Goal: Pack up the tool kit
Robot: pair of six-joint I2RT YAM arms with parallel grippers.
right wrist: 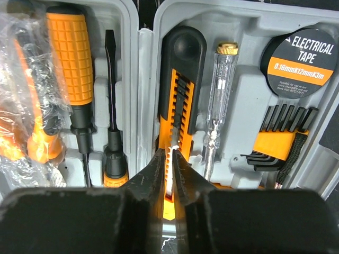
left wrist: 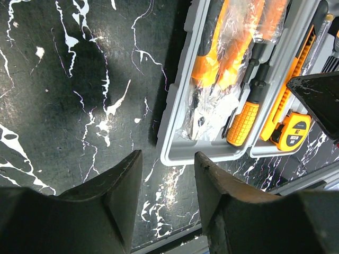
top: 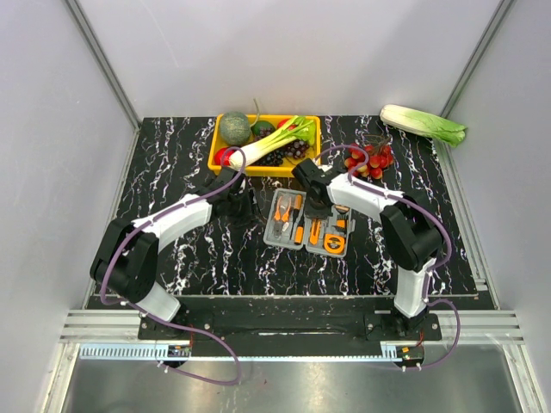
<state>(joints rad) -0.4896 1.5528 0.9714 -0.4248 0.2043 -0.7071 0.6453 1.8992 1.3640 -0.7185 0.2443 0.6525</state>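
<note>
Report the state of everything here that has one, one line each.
Flat grey plastic hinged tool case: open, lying flat.
Orange-and-black utility knife: seated in its slot.
Yellow tape measure: in the case.
Left tool: open, empty.
Right tool: nearly shut, over the knife.

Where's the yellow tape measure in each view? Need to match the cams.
Top external: tape measure in the near right corner of the grey case.
Left wrist: tape measure at the right, below mid-height.
Right wrist: not in it.
Shared landmark: the orange utility knife, in all three views, next to the tape measure where that shows.
</note>
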